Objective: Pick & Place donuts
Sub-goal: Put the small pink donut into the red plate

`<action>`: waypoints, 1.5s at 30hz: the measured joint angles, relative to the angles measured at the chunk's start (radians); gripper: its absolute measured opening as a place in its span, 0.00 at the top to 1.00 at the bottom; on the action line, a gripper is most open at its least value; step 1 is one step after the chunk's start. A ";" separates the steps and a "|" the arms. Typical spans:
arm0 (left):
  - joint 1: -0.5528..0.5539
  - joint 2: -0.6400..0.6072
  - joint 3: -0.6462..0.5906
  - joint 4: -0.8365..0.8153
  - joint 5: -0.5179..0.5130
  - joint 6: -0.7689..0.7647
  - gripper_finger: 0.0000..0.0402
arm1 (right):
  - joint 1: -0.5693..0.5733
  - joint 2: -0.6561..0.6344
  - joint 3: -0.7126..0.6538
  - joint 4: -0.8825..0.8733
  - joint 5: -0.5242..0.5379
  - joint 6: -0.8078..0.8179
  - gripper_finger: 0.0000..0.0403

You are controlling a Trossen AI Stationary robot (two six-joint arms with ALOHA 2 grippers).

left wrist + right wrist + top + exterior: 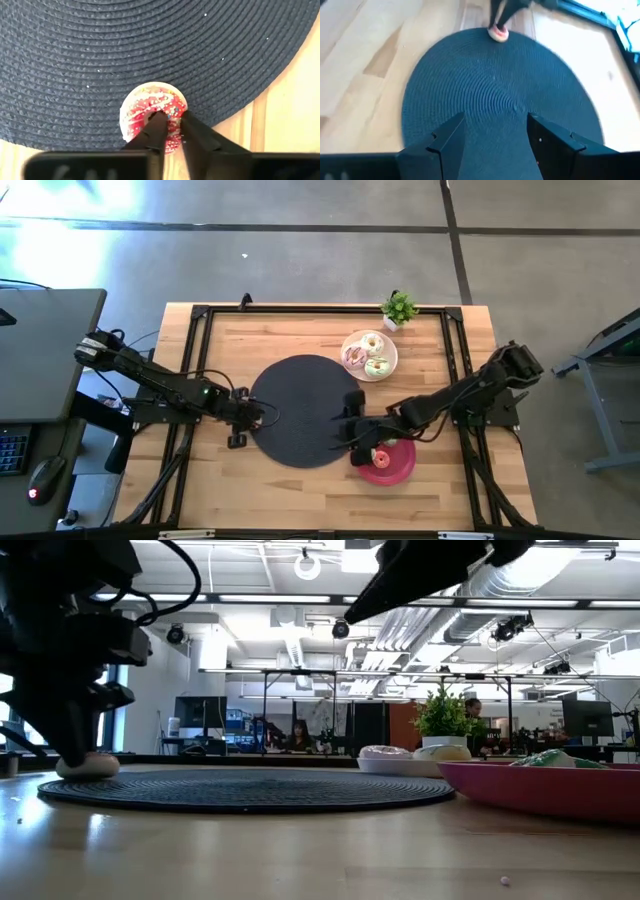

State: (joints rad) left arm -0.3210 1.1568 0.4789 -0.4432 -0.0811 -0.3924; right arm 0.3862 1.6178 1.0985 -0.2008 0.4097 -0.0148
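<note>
Three donuts (pixel 367 354) on the far white plate (pixel 388 366) and the red plate (pixel 398 467) beside my spread right end effector (pixel 350 423) sit well apart from my left end effector (pixel 172 131), clamped on the pink-sprinkled donut (pixel 150 114) at the black mat's (pixel 305 395) left edge.

I count two pincers: my left pincer (pixel 268 416) and my right pincer (pixel 340 431). One round black woven mat (pixel 310 385) lies on the wooden bench (pixel 220 480). There are two plates, one white (pixel 389 368), one pink-red (pixel 400 467). Three donuts lie on the white plate (pixel 368 354), one pink-sprinkled donut (pixel 152 116) on the mat. One small potted green plant (pixel 399 309) stands nearby.
</note>
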 joint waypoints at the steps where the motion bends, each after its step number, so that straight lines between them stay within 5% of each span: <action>1: 0.000 0.000 0.000 0.006 0.000 -0.001 0.92 | 0.000 0.004 0.000 0.012 -0.002 -0.048 0.50; 13: 0.000 -0.001 0.084 0.155 0.026 0.052 0.97 | -0.037 0.106 0.000 0.257 -0.116 -0.496 0.50; 22: 0.000 0.009 0.143 0.449 0.180 0.151 0.98 | -0.058 0.219 -0.001 0.556 -0.117 -0.776 0.55; 35: 0.001 0.133 0.142 0.584 0.162 0.179 0.98 | -0.132 0.232 -0.001 0.632 -0.399 -0.681 0.59; 45: 0.001 0.145 0.150 0.635 0.153 0.179 0.98 | -0.138 0.232 -0.001 0.624 -0.465 -0.666 0.58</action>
State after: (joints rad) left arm -0.3202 1.3018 0.6290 0.1913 0.0719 -0.2138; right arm 0.2481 1.8496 1.0973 0.4228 -0.0555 -0.6807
